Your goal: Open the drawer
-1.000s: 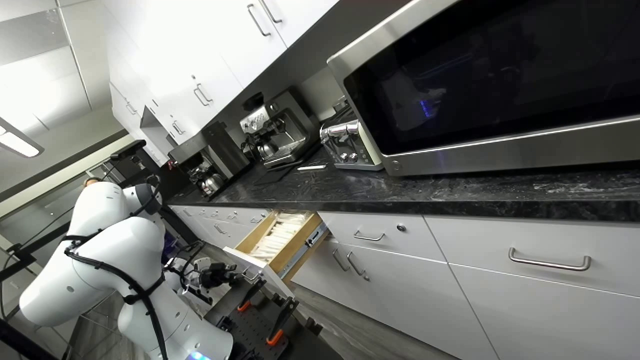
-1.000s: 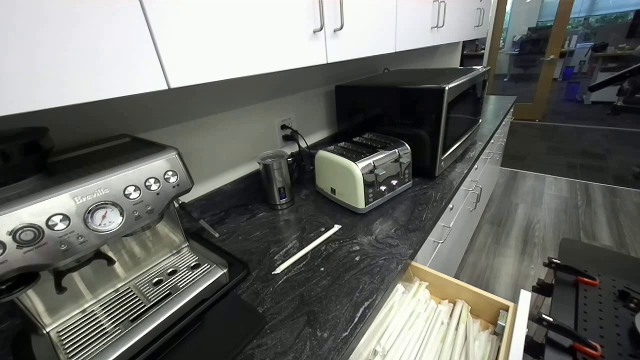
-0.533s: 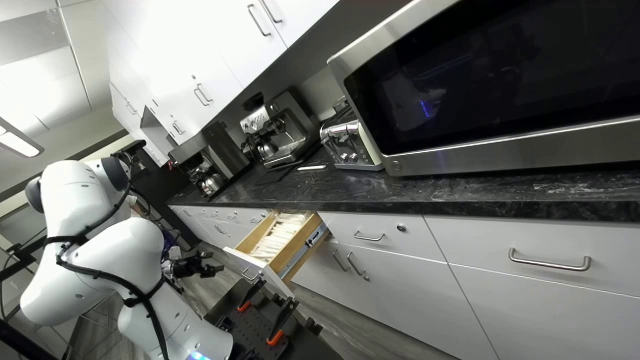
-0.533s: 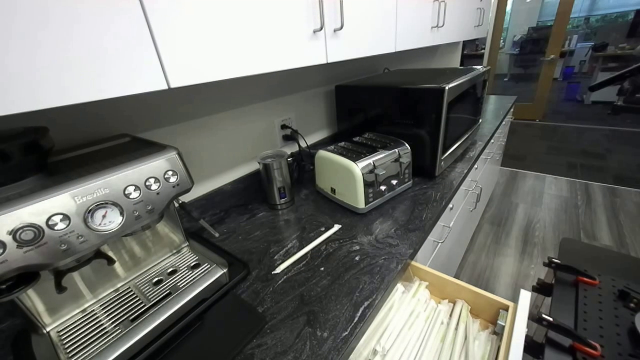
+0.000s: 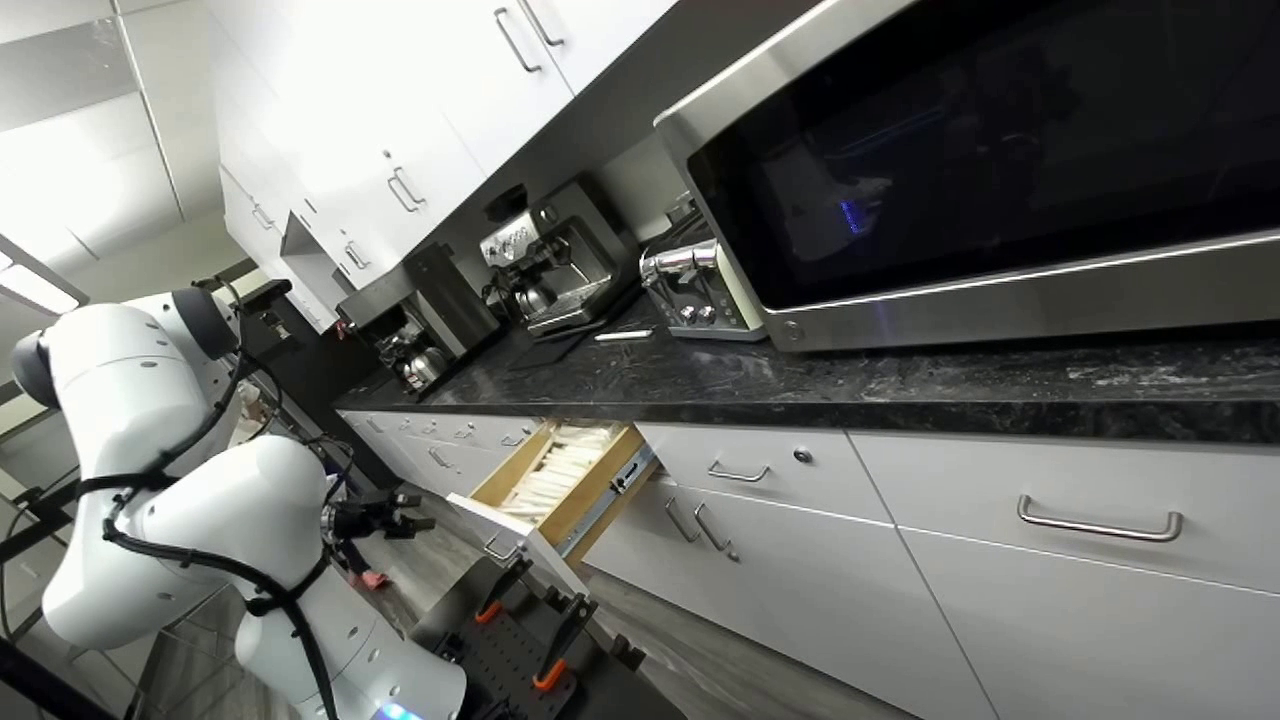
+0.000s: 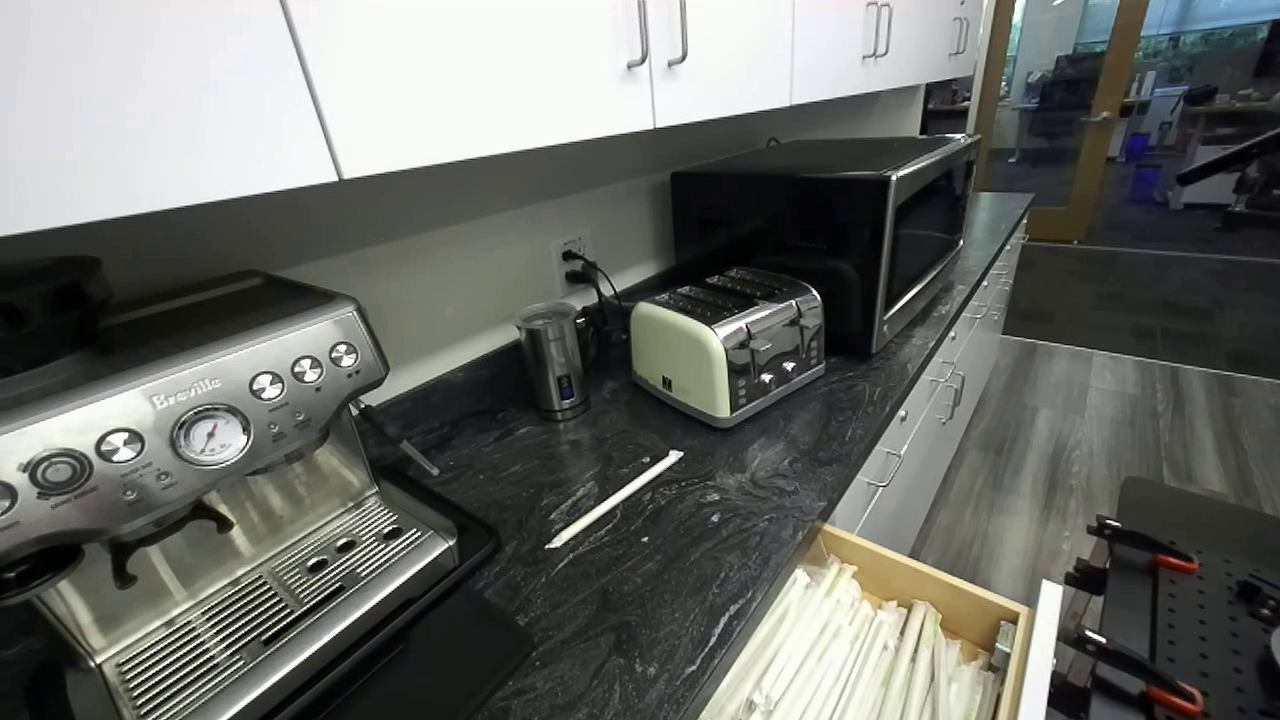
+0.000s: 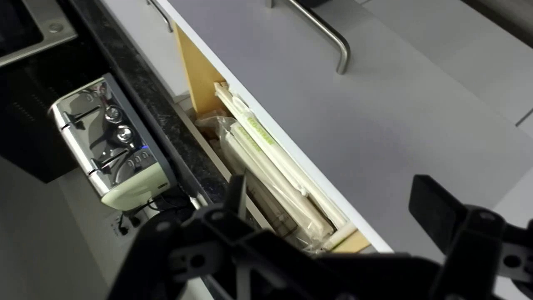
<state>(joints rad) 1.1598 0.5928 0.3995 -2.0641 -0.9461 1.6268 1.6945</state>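
The drawer (image 5: 600, 498) stands pulled out from under the counter, with a tan wooden body and white front. Its wooden wall (image 6: 925, 575) and wrapped straws inside (image 6: 850, 650) show in an exterior view. In the wrist view the drawer's front panel (image 7: 374, 125) fills the right, with its silver bar handle (image 7: 329, 33) at the top. My gripper (image 5: 415, 512) is open and empty, out in front of the drawer and apart from the handle (image 5: 500, 548). In the wrist view its two fingers (image 7: 329, 187) are wide apart with nothing between them.
A black pegboard platform (image 5: 510, 640) with orange-tipped clamps stands close before the drawer. The dark counter (image 6: 640, 600) above holds a toaster (image 6: 725, 345), a microwave (image 6: 800, 230), an espresso machine (image 6: 230, 440) and one wrapped straw (image 6: 615, 498).
The gripper has moved from beside the drawer handle back and away, toward the left of the exterior view. The arm's elbow has swung left. The drawer has not moved and stays out.
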